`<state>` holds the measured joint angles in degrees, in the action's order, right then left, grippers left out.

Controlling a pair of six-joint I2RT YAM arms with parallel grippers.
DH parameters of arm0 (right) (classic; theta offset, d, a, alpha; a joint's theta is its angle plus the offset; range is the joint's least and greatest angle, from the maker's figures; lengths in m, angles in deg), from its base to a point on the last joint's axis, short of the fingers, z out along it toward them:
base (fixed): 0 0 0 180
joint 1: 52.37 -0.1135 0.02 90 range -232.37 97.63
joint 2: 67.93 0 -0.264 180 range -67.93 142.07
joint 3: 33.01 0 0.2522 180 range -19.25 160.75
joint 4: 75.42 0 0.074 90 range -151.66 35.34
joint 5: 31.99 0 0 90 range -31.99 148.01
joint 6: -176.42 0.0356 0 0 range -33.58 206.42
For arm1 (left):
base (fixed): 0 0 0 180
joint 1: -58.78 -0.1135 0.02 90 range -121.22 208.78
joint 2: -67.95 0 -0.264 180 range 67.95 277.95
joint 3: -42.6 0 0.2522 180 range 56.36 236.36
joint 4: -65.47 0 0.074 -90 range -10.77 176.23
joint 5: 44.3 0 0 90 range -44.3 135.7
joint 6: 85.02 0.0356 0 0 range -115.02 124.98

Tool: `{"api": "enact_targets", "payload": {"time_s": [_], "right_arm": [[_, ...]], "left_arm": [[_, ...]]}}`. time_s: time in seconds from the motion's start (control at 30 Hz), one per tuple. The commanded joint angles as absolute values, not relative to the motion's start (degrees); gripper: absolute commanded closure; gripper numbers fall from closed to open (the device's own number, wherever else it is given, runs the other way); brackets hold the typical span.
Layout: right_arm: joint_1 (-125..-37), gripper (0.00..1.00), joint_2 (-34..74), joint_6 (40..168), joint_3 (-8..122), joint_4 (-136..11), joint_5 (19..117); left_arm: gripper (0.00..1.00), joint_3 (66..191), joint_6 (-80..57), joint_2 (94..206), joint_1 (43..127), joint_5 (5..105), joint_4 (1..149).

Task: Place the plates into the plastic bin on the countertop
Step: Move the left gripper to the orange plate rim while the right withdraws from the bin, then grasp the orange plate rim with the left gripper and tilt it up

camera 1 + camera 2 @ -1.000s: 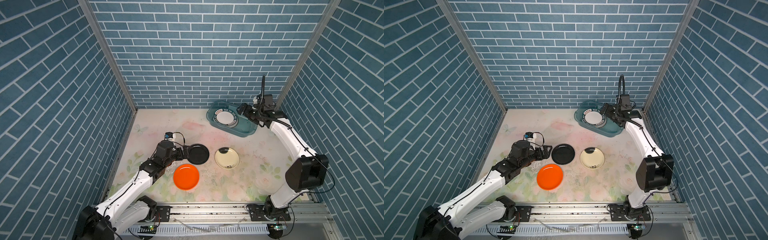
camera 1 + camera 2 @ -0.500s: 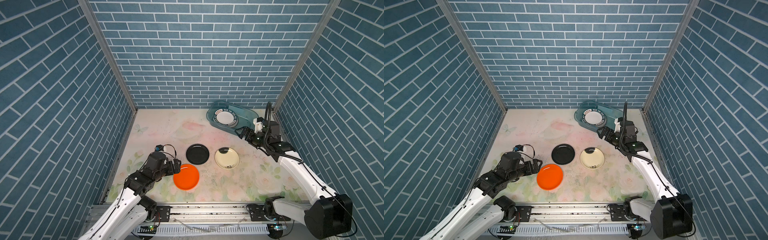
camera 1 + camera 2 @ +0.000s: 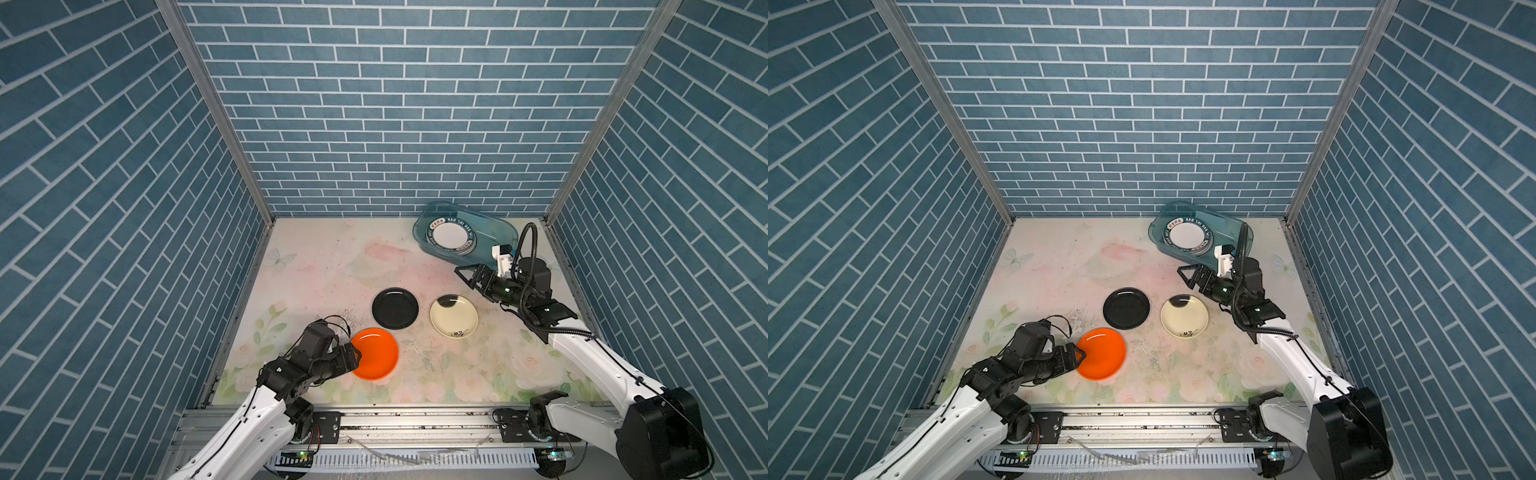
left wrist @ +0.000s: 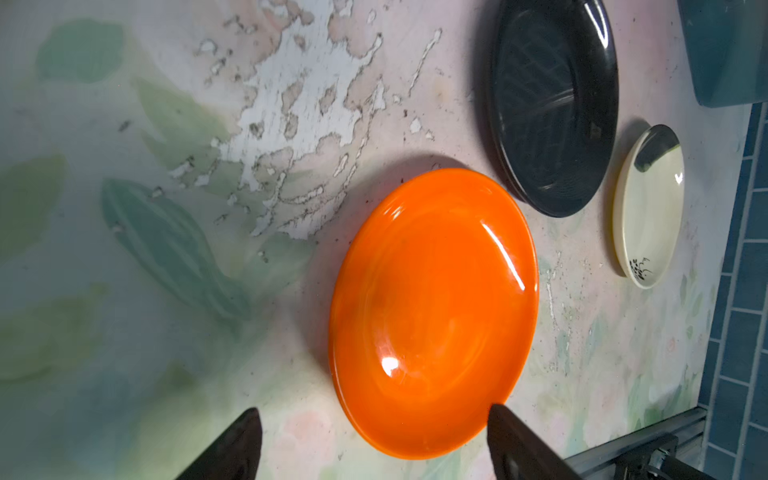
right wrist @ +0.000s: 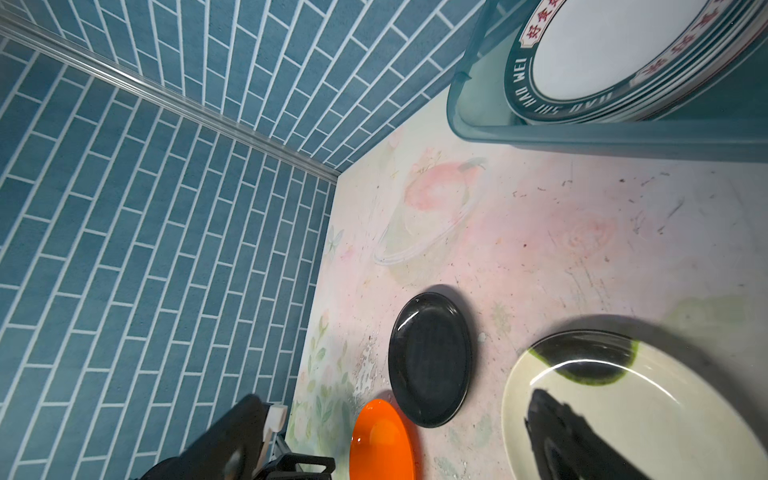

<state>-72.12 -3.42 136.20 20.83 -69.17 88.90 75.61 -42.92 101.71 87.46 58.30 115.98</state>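
1. Over the last second both arms have shifted. The left hand (image 3: 354,356) has pulled back from beside the black plate (image 3: 395,308) to the orange plate (image 3: 376,353). The right hand (image 3: 465,278) has come away from the plastic bin (image 3: 494,232) toward the cream plate (image 3: 454,316).
2. The step in hand looks like a pickup of the orange plate. In the left wrist view the left hand's jaws stand wide with the plate's near rim between them, and nothing is gripped yet.
3. The next move, as I judge it, calls for closing on that thin rim and lifting without sliding the plate across the surface (image 3: 324,266) (the glaze looks slick). A long carry to the bin follows.
4. The right hand is spread wide and empty, hovering just off the cream plate's edge nearest the bin. It seems placed to take that plate.
5. Places:
   - The orange plate sits near the front edge, left of middle.
   - The black and cream plates lie side by side mid-surface, apart from each other.
   - The bin stands at the back right corner and holds a stack of white plates (image 3: 451,237).
6. The plates are round, so they have no long axis, and all three loose ones lie flat, face up. The bin opens upward, and its long axis runs slantwise from the back edge toward the right edge. The stack fills the end nearer the back — the other end is free.
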Motion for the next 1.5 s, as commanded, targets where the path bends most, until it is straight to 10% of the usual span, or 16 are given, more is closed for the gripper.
{"api": "enact_targets", "payload": {"time_s": [0.0,1.47], "right_arm": [[-73.09,0.01,-2.90,139.41,20.31,-75.56,90.88],[-73.72,0.02,2.29,136.96,18.73,-73.31,88.94]], "left_arm": [[0.16,73.43,-46.31,101.70,87.46,60.73,110.64],[0.70,63.50,-49.52,107.68,84.87,60.20,96.30]]}}
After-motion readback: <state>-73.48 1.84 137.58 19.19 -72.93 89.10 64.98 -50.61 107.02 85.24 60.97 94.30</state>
